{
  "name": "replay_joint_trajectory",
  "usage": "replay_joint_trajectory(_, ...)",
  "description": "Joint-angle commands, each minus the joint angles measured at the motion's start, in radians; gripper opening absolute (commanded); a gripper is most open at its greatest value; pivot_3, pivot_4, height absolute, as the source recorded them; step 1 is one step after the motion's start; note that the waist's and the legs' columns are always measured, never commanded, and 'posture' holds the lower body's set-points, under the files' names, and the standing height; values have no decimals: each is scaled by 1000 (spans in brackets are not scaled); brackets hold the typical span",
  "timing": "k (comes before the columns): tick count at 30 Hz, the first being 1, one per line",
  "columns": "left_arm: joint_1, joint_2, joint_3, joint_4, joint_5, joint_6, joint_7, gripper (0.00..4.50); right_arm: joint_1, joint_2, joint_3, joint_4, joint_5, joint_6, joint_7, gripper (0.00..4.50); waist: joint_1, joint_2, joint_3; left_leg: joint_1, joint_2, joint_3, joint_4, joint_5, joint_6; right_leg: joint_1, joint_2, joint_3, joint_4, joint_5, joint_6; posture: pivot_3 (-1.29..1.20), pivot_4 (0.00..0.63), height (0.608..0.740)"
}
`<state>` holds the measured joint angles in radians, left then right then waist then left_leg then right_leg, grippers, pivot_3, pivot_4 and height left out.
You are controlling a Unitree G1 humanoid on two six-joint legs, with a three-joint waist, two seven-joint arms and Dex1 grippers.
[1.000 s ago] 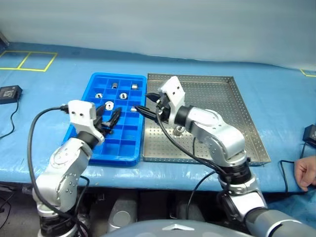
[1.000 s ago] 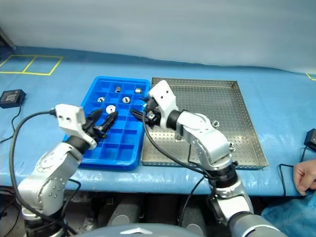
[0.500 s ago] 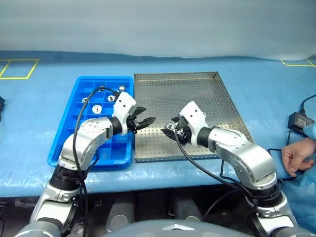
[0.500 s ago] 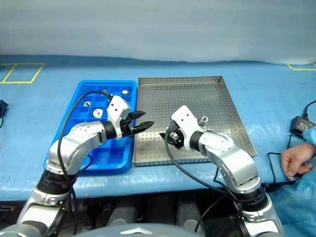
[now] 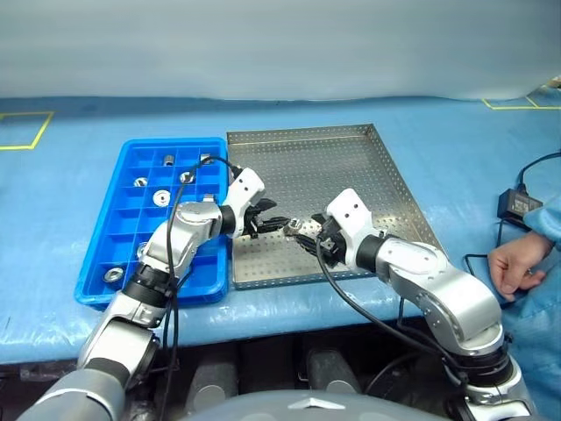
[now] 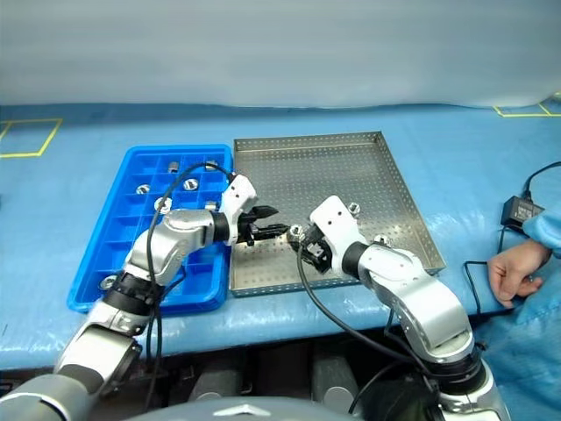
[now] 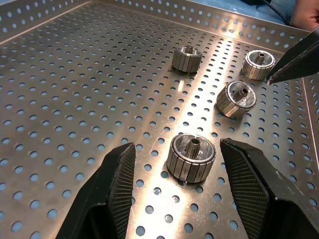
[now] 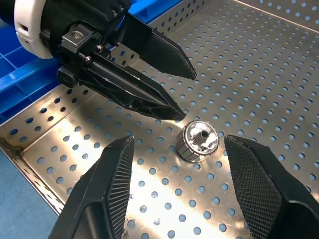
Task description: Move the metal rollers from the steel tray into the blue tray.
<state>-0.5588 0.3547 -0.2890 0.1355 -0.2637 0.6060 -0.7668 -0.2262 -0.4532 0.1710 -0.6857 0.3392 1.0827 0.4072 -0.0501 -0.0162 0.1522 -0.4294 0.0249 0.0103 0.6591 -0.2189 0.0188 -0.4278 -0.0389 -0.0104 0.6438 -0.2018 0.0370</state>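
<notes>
Rollers (image 7: 191, 158): four in steel tray (image 7: 75, 74)

No text, label, brand, number or sign can be read on anything here.

Blue-covered table (image 5: 79, 132), blue tray (image 5: 105, 230), steel tray (image 5: 399, 189), black adapter (image 5: 514, 203)

Silver ribbed rollers (image 7: 192, 158) lie on the hole-dotted steel tray (image 5: 351, 158); the gridded tray (image 5: 105, 228) is bright blue.
</notes>
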Motion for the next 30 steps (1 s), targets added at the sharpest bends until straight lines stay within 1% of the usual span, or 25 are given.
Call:
replay_joint_trajectory(1,-32,-16,-8,32,24,-23,-19,2949,4,3,-19,-44,6,-12,-16,3023,-7,0,0,0,0,0,0,0,0,0,0,0,0,0,0,-159,150,740)
replay_joint_trajectory(13,-66,-93,-12,152,83,-22,-10,2949,14,13,10,-34,-2,-32,-47,3023,-20,0,0,0,0,1,2,0,0,0,0,2,1,2,3,-167,150,740)
replay_joint_trajectory(19,-72,-114,-6,199,107,-19,5,2949,9,23,11,-24,-7,-42,-56,3023,-20,0,0,0,0,2,2,0,1,0,0,3,1,5,8,-163,150,740)
replay_joint_trajectory(22,-68,-124,6,206,113,-18,21,2408,4,29,11,-20,-8,-47,-60,3064,-21,0,0,1,0,2,2,0,1,0,0,3,1,5,8,-161,150,740)
replay_joint_trajectory(24,-64,-125,9,202,111,-21,15,1741,4,29,13,-17,-8,-50,-62,3064,-20,0,0,1,0,2,2,0,1,0,0,4,1,5,8,-159,150,740)
replay_joint_trajectory(25,-62,-125,9,198,109,-21,11,1659,4,30,14,-16,-9,-51,-62,3064,-20,0,0,1,0,3,2,0,1,0,0,4,1,5,8,-159,150,740)
replay_joint_trajectory(30,-51,-130,23,188,107,-26,25,1659,4,31,15,-5,-15,-53,-62,3064,-20,0,0,1,0,5,3,-1,2,0,1,6,1,5,8,-154,150,740)
